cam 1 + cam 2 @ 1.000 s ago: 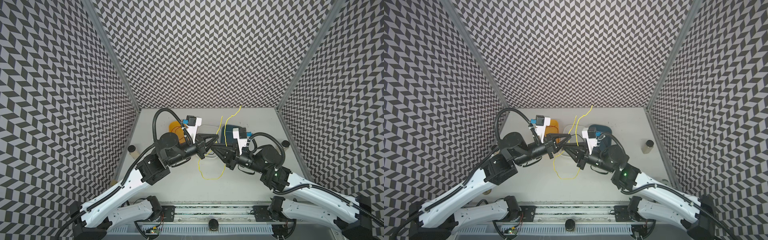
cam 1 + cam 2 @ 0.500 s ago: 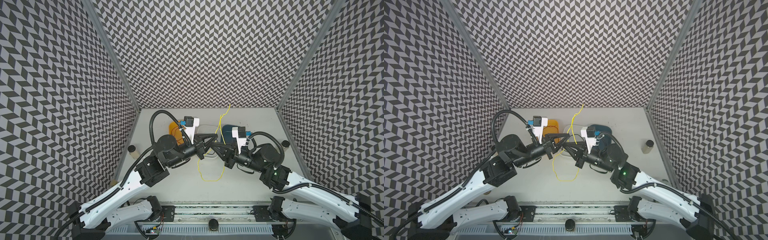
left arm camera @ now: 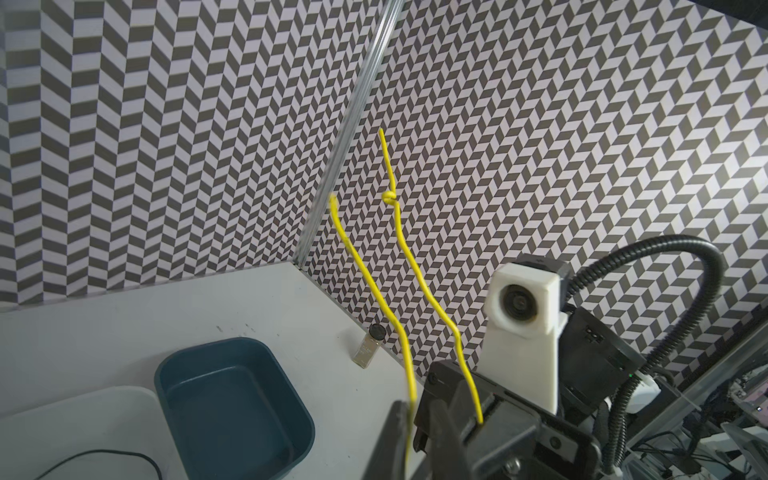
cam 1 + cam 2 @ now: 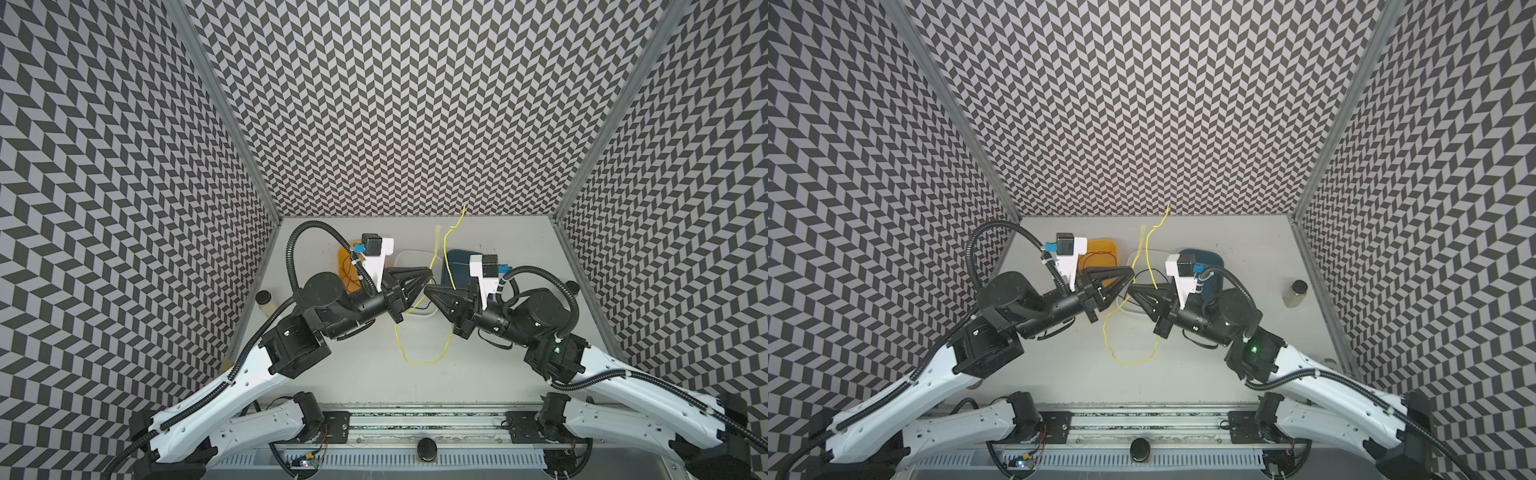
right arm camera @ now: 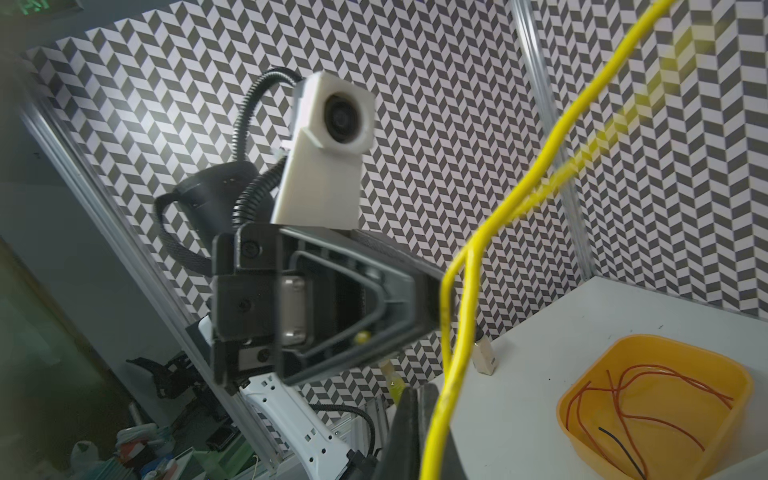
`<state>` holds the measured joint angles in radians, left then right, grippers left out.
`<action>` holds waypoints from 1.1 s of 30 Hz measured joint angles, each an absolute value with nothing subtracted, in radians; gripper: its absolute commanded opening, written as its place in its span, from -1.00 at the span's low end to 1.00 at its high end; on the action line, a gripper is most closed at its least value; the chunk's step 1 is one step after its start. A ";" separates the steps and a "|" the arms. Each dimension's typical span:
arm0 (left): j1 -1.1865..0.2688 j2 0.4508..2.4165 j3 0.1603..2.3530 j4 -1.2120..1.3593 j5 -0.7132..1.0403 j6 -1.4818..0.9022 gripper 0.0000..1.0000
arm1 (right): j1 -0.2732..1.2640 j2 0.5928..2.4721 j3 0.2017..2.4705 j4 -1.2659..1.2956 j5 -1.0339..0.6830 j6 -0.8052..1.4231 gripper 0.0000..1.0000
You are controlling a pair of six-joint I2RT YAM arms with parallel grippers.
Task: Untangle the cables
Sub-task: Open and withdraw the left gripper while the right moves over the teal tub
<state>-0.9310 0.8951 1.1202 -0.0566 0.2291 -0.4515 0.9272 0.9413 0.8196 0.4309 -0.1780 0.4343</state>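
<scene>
A yellow cable (image 4: 445, 253) stands up between my two gripper tips over the white tub (image 4: 409, 259), and its loop hangs down to the table. My right gripper (image 4: 426, 288) is shut on the yellow cable (image 5: 457, 365). The fingers of my left gripper (image 3: 417, 402) stand slightly apart, so it is open, with one yellow strand running loose between them. A small knot (image 3: 389, 197) sits high on the strand that the right gripper holds. A black cable (image 4: 1150, 272) lies in the white tub. A red cable (image 5: 648, 399) lies in the orange tub (image 5: 739, 386).
A dark blue tub (image 3: 166, 374) stands beside the white one, under the right arm. Small jars stand at the left wall (image 4: 264, 301) and the right wall (image 4: 1296, 293). The patterned back wall is close behind the tubs.
The left gripper's jaws have parted a little and loosed their grip on the yellow strand, whose free end now shows blurred. Only the left gripper has shifted slightly left.
</scene>
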 measured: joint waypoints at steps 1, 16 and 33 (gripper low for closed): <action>-0.935 0.887 1.138 -0.059 0.234 -0.445 -0.30 | 0.923 0.941 0.817 0.422 -0.163 0.433 -1.00; -0.944 0.849 1.194 -0.112 0.231 -0.378 -0.33 | 0.912 0.917 0.814 0.233 0.056 0.342 -1.00; -0.944 0.654 1.081 -0.327 0.010 -0.082 -0.30 | 0.775 1.214 0.805 0.528 0.708 -0.211 -1.00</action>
<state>-0.9436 0.6540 1.0805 -0.3275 0.0097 -0.0818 0.7753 1.2140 0.8047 0.5278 0.7082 -0.2108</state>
